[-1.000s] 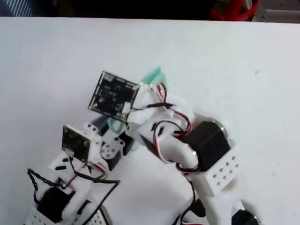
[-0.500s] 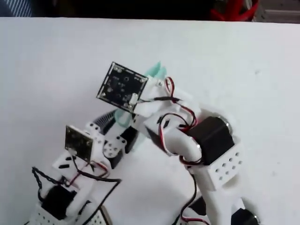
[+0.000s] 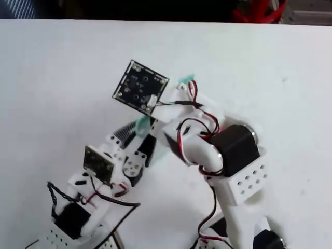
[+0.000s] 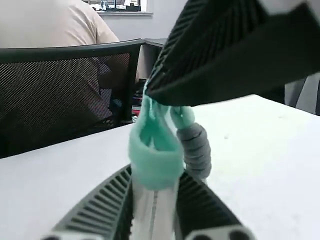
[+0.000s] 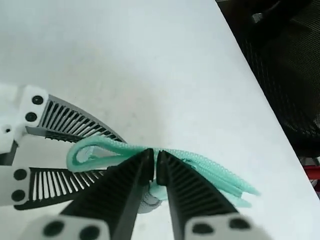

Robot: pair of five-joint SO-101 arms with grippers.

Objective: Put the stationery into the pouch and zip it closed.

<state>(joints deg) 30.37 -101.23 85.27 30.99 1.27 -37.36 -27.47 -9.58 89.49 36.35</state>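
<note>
- The right gripper (image 5: 154,159) is pinched shut on the teal loop (image 5: 200,162) of the pouch (image 4: 152,210). The left gripper (image 4: 156,176) clamps the pouch's end just under that loop, over the white table (image 3: 62,62).
- This looks like the zip-closing step. It is probably best to pull straight along the zip line while the left holds firm, so the soft body doesn't twist.
- The loop is limp woven webbing, the pouch body looks thin and translucent, and the fingers (image 5: 125,192) are ribbed black plastic.
</note>
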